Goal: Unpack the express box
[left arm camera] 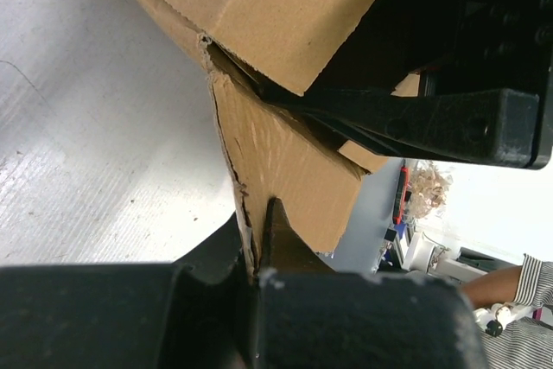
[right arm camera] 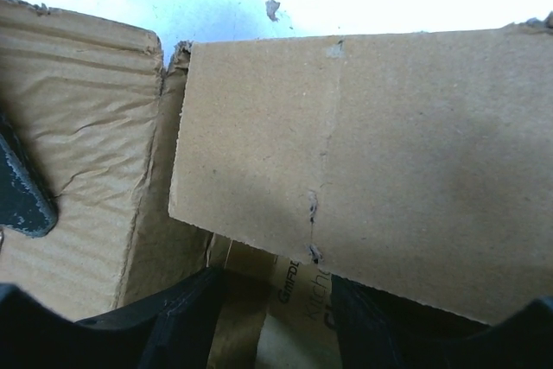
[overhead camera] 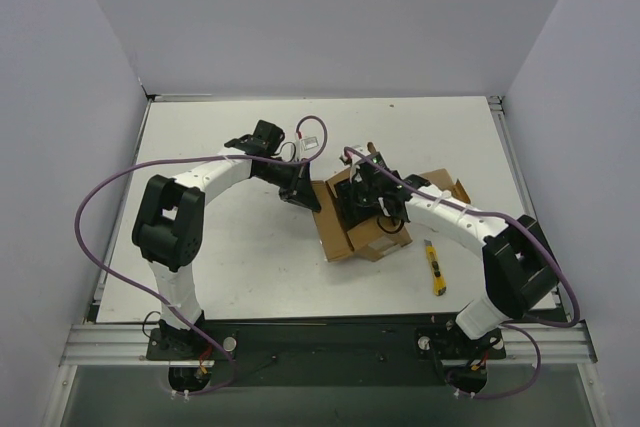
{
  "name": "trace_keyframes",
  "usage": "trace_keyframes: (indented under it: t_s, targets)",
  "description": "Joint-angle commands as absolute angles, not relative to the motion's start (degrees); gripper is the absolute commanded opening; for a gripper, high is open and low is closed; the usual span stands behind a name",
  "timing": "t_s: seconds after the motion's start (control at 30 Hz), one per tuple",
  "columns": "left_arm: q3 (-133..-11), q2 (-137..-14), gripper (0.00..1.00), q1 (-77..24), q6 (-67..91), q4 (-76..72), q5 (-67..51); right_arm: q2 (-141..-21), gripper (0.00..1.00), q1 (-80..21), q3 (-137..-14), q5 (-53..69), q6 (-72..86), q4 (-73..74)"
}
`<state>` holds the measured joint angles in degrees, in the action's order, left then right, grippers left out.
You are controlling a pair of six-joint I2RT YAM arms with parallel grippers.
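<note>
Box: the box [overhead camera: 342, 232] sits at mid-table, between my two arms and just ahead of them, with its top flaps open.
Table: the white table [overhead camera: 220, 247] carries the box, and my arm bases stand at its near edge.
Left claw: my left claw [left arm camera: 257, 257] is at the box's left edge, clenched on the side flap.
Grip detail: in the left wrist view the cardboard edge runs straight into the slit between my fingers, and they close on it.
Side flap: the side flap [left arm camera: 285, 170] is ragged along its fold and stands out from the box over the bare table.
Right claw: my right claw [right arm camera: 276, 300] reaches in from the right and hangs over the open top.
Right fingers: my fingers [right arm camera: 181, 317] are spread apart, and I see nothing pinched between them.
Top flap: the top flap [right arm camera: 363, 153] lies flat just beyond my right fingertips, creased down its middle, with crinkled cardboard to its left.
Pack: a pack [right arm camera: 302, 287] with dark print lies inside the box under my right fingertips, partly hidden by the top flap. The print is cut off, but I can read "KITCH".
Knife: a yellow knife [overhead camera: 437, 269] lies on the table to the right of the box, near it but apart, beside my right arm.
Cables: a purple cable [overhead camera: 95, 202] loops out from my left arm, and another runs along my right arm.
</note>
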<state>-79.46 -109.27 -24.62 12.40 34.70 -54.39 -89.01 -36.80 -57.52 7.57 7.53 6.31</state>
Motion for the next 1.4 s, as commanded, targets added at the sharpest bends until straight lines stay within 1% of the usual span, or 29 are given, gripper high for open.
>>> trace_keyframes:
  t_s: [0.0, 0.07, 0.23, 0.3, 0.33, 0.4, 0.43, 0.5, 0.57, 0.63, 0.67, 0.77, 0.8, 0.87, 1.07, 1.17, 1.27, 1.3, 1.33, 1.37]
  targets:
    - [-80.7, -108.1, 0.0, -25.9, 9.3, 35.2, -53.3, -89.0, 0.56, -36.6, -61.8, 16.7, 9.5, 6.3]
    - [-80.9, -108.1, 0.0, -26.0, 9.4, 35.2, -53.3, -89.1, 0.57, -36.8, -62.9, 17.8, 9.2, 6.8]
    - [-80.9, -108.4, 0.0, -26.0, 11.1, 34.0, -54.7, -92.3, 0.57, -40.1, -61.8, 9.9, 6.9, 6.9]
    - [-80.9, -108.2, 0.0, -26.0, 11.7, 33.3, -55.0, -93.6, 0.54, -40.3, -62.1, 7.3, 7.2, 7.2]
    - [-80.9, -108.2, 0.0, -26.0, 12.0, 33.2, -55.3, -94.2, 0.5, -40.5, -62.5, 4.2, 7.4, 7.5]
    - [-80.9, -108.3, 0.0, -26.1, 12.7, 32.9, -55.4, -96.1, 0.46, -41.6, -63.8, 0.3, 6.9, 8.8]
    - [-81.0, -108.2, 0.0, -26.2, 12.7, 32.9, -55.5, -96.3, 0.41, -42.1, -64.2, -6.8, 6.4, 9.1]
    - [-81.0, -108.2, 0.0, -26.2, 12.7, 33.0, -55.2, -96.2, 0.38, -43.0, -64.5, -10.5, 5.0, 9.1]
    - [-80.9, -108.1, 0.0, -26.1, 12.7, 33.2, -55.0, -95.4, 0.38, -43.2, -64.2, -14.4, 2.2, 8.9]
    - [-80.8, -107.9, 0.0, -26.1, 12.8, 33.3, -54.8, -94.6, 0.38, -42.5, -63.2, -14.3, 0.4, 8.7]
    - [-80.8, -107.8, 0.0, -26.0, 13.2, 33.3, -54.8, -94.0, 0.38, -42.0, -63.0, -11.8, -1.4, 9.5]
    - [-80.7, -108.0, 0.0, -25.8, 13.8, 32.7, -55.5, -93.1, 0.29, -41.2, -62.2, -8.2, -3.8, 9.6]
    - [-80.7, -108.3, 0.0, -25.8, 13.9, 32.8, -55.5, -92.8, 0.25, -41.2, -62.1, -7.9, -5.2, 9.3]
    - [-80.8, -108.3, 0.0, -25.7, 13.8, 33.0, -55.5, -91.8, 0.2, -40.9, -62.2, -8.4, -5.4, 9.8]
    - [-80.3, -107.8, 0.0, -25.7, 14.7, 31.8, -56.2, -92.1, 0.22, -39.0, -65.2, -8.3, -10.0, 14.0]
    - [-80.7, -108.0, 0.0, -25.4, 15.4, 31.2, -57.4, -93.1, 0.19, -37.5, -66.6, -8.0, -10.7, 14.6]
    - [-81.0, -107.8, 0.0, -25.4, 15.6, 31.3, -57.8, -93.6, 0.13, -36.3, -68.0, -8.1, -11.7, 14.9]
    - [-80.9, -107.8, 0.0, -25.4, 15.9, 31.0, -57.9, -93.8, 0.05, -36.1, -68.3, -8.0, -12.1, 15.1]
    - [-80.8, -107.8, 0.0, -25.4, 16.3, 30.8, -58.0, -94.0, 0.01, -35.9, -68.6, -7.9, -12.4, 15.1]
    - [-80.6, -107.6, 0.0, -25.3, 16.4, 30.2, -58.2, -94.0, 0.0, -35.8, -68.8, -7.7, -13.0, 15.2]
